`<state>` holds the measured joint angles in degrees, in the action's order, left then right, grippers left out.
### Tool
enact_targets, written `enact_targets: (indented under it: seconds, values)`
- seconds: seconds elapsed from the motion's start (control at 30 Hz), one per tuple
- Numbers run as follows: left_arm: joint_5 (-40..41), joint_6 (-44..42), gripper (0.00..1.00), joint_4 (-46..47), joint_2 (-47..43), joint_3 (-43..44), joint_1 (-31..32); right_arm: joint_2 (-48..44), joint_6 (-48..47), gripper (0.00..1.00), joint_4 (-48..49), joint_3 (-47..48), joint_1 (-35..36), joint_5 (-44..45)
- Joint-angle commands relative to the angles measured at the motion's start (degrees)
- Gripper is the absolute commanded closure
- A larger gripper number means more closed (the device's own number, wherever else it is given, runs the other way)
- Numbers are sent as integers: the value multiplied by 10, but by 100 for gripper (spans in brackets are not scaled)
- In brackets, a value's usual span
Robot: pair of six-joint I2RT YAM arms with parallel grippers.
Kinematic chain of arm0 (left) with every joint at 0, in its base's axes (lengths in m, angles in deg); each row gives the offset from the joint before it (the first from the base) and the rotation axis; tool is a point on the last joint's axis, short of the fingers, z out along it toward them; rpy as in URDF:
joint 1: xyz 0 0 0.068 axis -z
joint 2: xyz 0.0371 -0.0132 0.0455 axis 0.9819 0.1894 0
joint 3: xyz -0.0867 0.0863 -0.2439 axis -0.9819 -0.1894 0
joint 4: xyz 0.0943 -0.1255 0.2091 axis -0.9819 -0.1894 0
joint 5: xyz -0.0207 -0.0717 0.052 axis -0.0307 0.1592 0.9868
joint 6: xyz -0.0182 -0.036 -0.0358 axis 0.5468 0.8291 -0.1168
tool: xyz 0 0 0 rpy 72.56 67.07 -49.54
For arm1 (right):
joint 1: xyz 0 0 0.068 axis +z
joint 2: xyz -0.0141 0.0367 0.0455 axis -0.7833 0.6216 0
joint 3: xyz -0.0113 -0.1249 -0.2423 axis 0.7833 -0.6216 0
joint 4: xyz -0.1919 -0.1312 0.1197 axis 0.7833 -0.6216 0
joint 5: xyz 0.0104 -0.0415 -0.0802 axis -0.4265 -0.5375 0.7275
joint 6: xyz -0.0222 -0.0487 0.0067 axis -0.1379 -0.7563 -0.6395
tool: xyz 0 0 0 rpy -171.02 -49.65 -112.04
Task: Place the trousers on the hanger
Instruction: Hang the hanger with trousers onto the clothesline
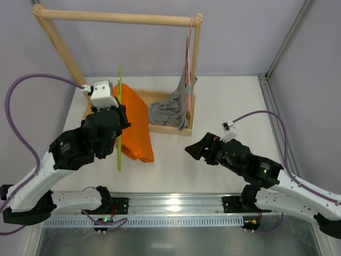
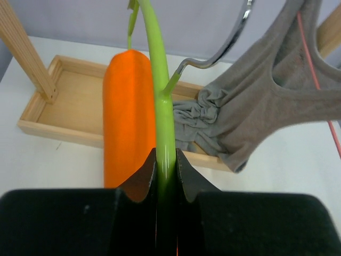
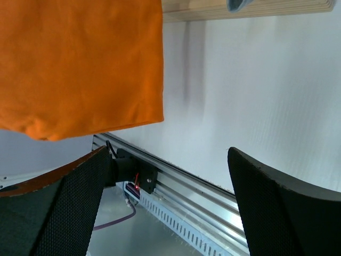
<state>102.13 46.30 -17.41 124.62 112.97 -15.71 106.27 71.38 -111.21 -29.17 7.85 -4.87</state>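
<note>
The orange trousers (image 1: 136, 125) hang folded over the lime-green hanger (image 1: 120, 154), which stands on edge above the table. My left gripper (image 1: 120, 124) is shut on the hanger's bar. In the left wrist view the hanger (image 2: 162, 106) runs up from between my left gripper's (image 2: 166, 160) jaws, with the trousers (image 2: 128, 117) just left of it and its metal hook (image 2: 234, 37) curving right. My right gripper (image 1: 191, 150) is open and empty. In the right wrist view the trousers' (image 3: 80, 64) lower edge hangs beyond the wide-apart fingers (image 3: 69, 208) of my right gripper (image 3: 170, 181).
A wooden rack (image 1: 117, 17) with a tray base (image 1: 160, 128) stands at the back. A grey garment (image 1: 173, 109) hangs from a pink hanger (image 1: 188, 48) near the right end of its top bar and pools in the tray. An aluminium rail (image 1: 170, 202) runs along the near edge.
</note>
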Motion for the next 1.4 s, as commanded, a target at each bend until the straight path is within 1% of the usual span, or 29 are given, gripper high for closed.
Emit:
enact_targets:
  seconds: [0.0,0.03,0.07,0.1,0.13,0.17,0.23,0.27,0.4,0.47,0.5,0.57,0.6,0.77,0.9,1.0,1.17,1.23,1.3,1.37]
  values:
    - [-105,-31,100,62,25,75,-113,-18,-5,6,-28,28,3,32]
    - [-160,-31,100,65,29,82,-144,-21,-7,6,-35,36,3,34]
    - [-191,-31,100,76,37,88,-189,-27,-7,0,-54,41,3,42]
    - [-220,-32,100,78,42,98,-215,-38,-8,0,-61,45,3,45]
    - [-280,-35,100,78,52,126,-239,-45,-8,0,-68,49,3,49]
    - [-305,-33,100,72,62,146,-285,-52,-9,0,-73,48,3,54]
    - [-364,-40,100,61,94,177,-326,-78,-14,0,-73,40,3,55]
    - [-421,-45,100,75,106,200,-361,-86,-14,0,-72,37,3,54]
    - [-507,-56,100,107,118,228,-407,-107,-22,0,-72,28,3,54]
    - [-517,-61,100,100,142,251,-420,-108,-29,0,-70,28,3,53]
    - [-528,-68,100,96,158,274,-438,-106,-32,0,-69,29,3,49]
    - [-539,-71,100,102,166,287,-455,-105,-45,0,-61,31,3,41]
    - [-562,-77,100,108,167,293,-462,-104,-50,0,-63,32,3,39]
    - [-544,-83,100,157,169,302,-483,-107,-61,0,-78,36,3,44]
    - [-536,-89,100,193,186,319,-490,-114,-58,0,-57,16,3,29]
    - [-531,-92,100,197,207,339,-504,-111,-58,0,-35,-2,3,10]
    - [-565,-89,100,181,251,403,-539,-93,-69,0,-36,11,3,4]
    - [-580,-77,100,188,269,409,-568,-87,-71,0,-33,14,3,0]
    - [-616,-55,100,203,278,407,-588,-82,-71,0,-20,14,3,-1]
    - [-629,-44,100,234,291,401,-608,-69,-72,0,-5,14,3,-8]
